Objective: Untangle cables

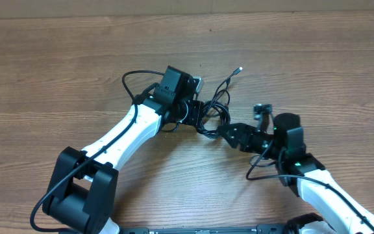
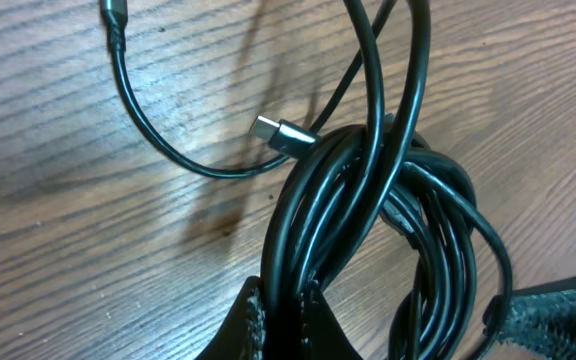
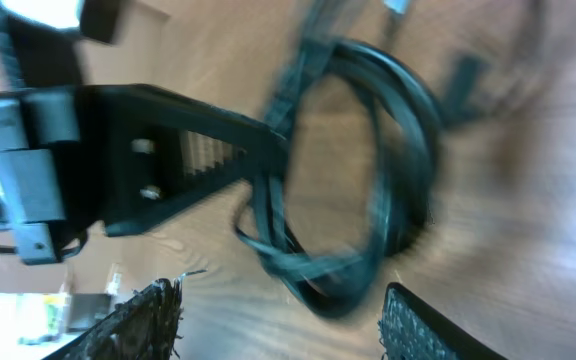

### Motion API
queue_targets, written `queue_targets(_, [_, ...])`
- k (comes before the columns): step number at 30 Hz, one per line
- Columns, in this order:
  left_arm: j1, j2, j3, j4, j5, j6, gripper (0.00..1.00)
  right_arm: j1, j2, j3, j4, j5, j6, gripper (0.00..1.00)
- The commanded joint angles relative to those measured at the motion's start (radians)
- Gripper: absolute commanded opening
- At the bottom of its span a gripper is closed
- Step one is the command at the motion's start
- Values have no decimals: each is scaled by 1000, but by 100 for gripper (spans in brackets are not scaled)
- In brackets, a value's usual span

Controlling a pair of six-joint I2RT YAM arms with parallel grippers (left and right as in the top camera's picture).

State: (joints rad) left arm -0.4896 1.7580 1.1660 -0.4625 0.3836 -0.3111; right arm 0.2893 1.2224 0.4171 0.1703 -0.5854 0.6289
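Observation:
The cables (image 1: 214, 112) hang as one bunch of black loops at the table's middle, with a loose end and its plug tip (image 1: 240, 68) reaching toward the back. My left gripper (image 1: 197, 110) is shut on several strands of the cables (image 2: 368, 200) where they pass between its fingertips (image 2: 253, 318). A silver plug (image 2: 273, 130) sticks out from the bunch above the wood. My right gripper (image 1: 229, 133) stands open just right of the bunch. In the blurred right wrist view, the low end of the cables (image 3: 368, 150) hangs just ahead of the open right gripper (image 3: 283, 325).
The wooden table (image 1: 57, 58) spreads around both arms. The left arm's white link (image 1: 125, 133) runs from the front left to the middle. The right arm's white link (image 1: 330, 195) sits at the front right. The left gripper's finger (image 3: 188, 150) crosses the right wrist view.

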Motion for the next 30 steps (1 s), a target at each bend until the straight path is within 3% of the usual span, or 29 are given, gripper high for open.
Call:
queue_targets(1, [-3, -26, 16, -15, 37, 22, 4, 52, -8, 50, -5, 161, -69, 63])
queue_targets(9, [-4, -26, 16, -35, -89, 35, 4, 166, -34, 281, -415, 558, -216, 60])
queue_targets(12, [-5, -25, 15, -34, -129, 34, 4, 196, -35, 377, -546, 606, -217, 60])
queue_targets(19, [-34, -25, 15, -36, -208, 26, 4, 209, 36, 386, -543, 399, -220, 54])
queue_targets(27, [-66, -25, 15, -39, -210, 26, 4, 209, 220, 386, -463, 322, -262, 40])
queue_targets(30, [-65, -25, 15, -44, -207, 17, 4, 198, 240, 386, -456, 322, -252, 40])
